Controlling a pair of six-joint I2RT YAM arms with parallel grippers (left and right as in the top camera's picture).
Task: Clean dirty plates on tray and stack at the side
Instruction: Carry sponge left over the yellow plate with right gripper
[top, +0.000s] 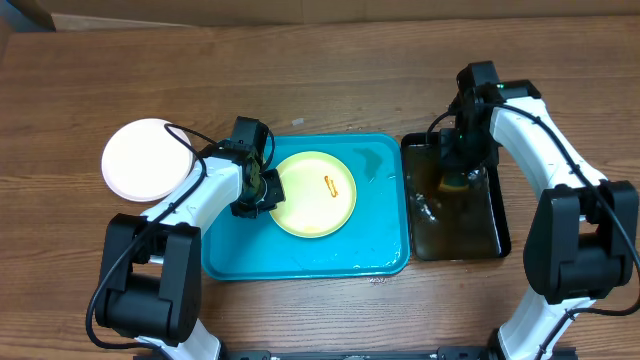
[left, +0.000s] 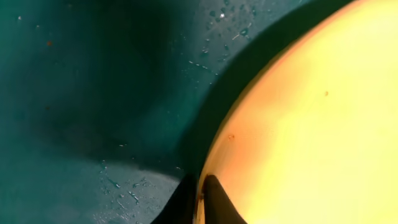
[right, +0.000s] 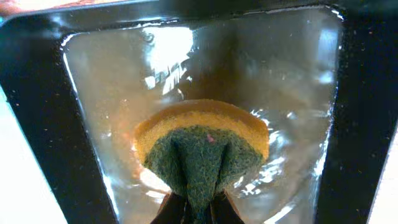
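Left hand (top: 268, 188) grips the round pale-yellow plate (top: 320, 200), rim partly hidden, on the rectangular turquoise plastic tray (top: 380, 240), long axis left-right; right hand (right: 199, 208) clenches a yellow-and-green sponge (right: 202, 137).

I'm seeing the pale yellow-green plate (top: 315, 195) lying flat mid-frame in the wet turquoise tray (top: 380, 240), an orange smear near its centre; a white plate (top: 150, 158) is sitting left of the tray.

From overhead we look down at a slight angle on the middle of the table (top: 300, 60). Our left wrist view faces the yellow-green plate (left: 311, 124) and turquoise tray (left: 93, 93) from very near. Our right wrist view peers closely into the black tray (right: 43, 124). Overhead shares both.
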